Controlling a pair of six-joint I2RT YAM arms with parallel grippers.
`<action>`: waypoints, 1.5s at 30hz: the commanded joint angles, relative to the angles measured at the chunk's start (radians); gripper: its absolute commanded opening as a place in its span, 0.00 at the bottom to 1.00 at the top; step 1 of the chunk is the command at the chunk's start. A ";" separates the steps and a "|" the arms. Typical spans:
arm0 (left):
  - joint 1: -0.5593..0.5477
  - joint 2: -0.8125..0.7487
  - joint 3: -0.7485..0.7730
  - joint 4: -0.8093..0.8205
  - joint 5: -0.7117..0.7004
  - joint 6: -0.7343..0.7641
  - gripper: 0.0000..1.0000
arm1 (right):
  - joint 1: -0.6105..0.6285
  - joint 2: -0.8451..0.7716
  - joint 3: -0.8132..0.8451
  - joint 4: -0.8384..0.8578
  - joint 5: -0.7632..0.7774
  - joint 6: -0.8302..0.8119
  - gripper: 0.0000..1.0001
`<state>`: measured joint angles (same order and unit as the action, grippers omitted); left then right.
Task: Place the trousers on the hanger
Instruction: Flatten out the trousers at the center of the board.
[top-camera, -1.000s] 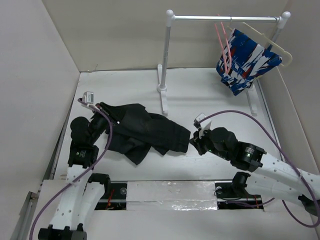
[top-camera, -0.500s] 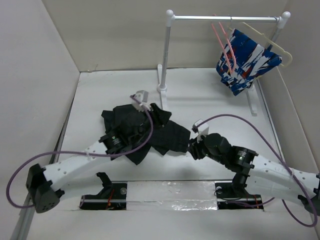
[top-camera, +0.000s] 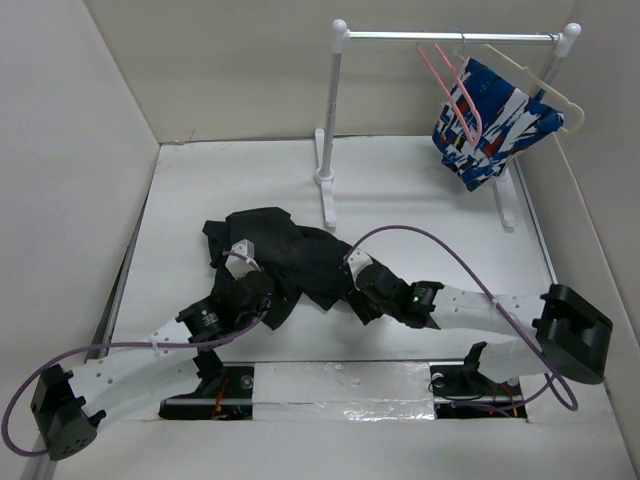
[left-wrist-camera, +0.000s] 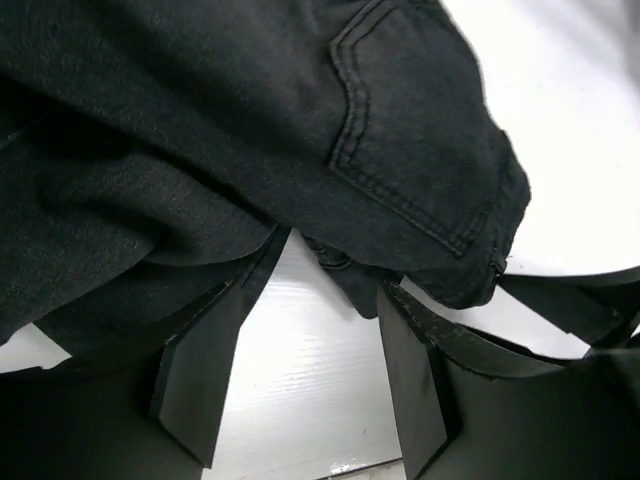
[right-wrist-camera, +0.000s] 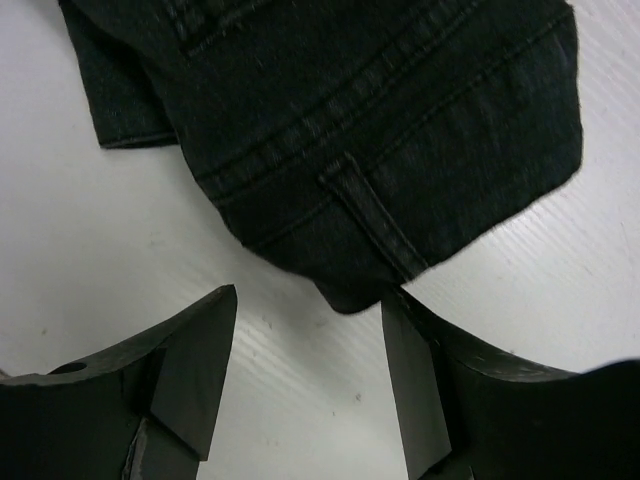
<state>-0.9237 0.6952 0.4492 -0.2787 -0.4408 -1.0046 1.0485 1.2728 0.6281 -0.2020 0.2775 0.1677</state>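
Now, step in hand: taking hold of the trousers, judged from both pincers low at the cloth edge.
Desk (top-camera: 430, 200): one; white, carrying everything.
Trousers (top-camera: 285, 255): one; crumpled black heap at 8 o'clock of the desk's middle, not yet on the hanger.
Rack (top-camera: 450, 37): one; standing toward 1 o'clock.
Patterned garment (top-camera: 492, 118): one; hung at the rack's 3 o'clock end.
Hangers: two; pink hanger (top-camera: 458, 92) bare on the rail at 2 o'clock, cream hanger (top-camera: 548, 88) under the garment.
Left pincer (left-wrist-camera: 320, 330): released, cloth fold just above the gap, nothing gripped.
Right pincer (right-wrist-camera: 305, 340): released, astride a waistband corner with a belt loop.
Pincers: two.
Doing it well: push deeper past the seam before closing, catch both layers, avoid the loop alone, raise both ends together, likely sparing a droop.
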 joint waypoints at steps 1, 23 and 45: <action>-0.006 0.038 -0.020 -0.020 0.005 -0.061 0.54 | 0.008 0.092 0.071 0.090 0.058 -0.027 0.65; -0.015 -0.031 0.002 -0.040 -0.167 -0.058 0.72 | -0.013 -0.440 0.466 -0.476 0.451 0.052 0.00; 0.054 0.156 -0.124 0.235 0.017 0.055 0.64 | -0.344 -0.509 0.484 -0.422 0.226 -0.085 0.00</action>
<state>-0.9039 0.8017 0.3264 -0.1570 -0.3962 -0.9894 0.7151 0.7799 1.1103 -0.7307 0.5488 0.1131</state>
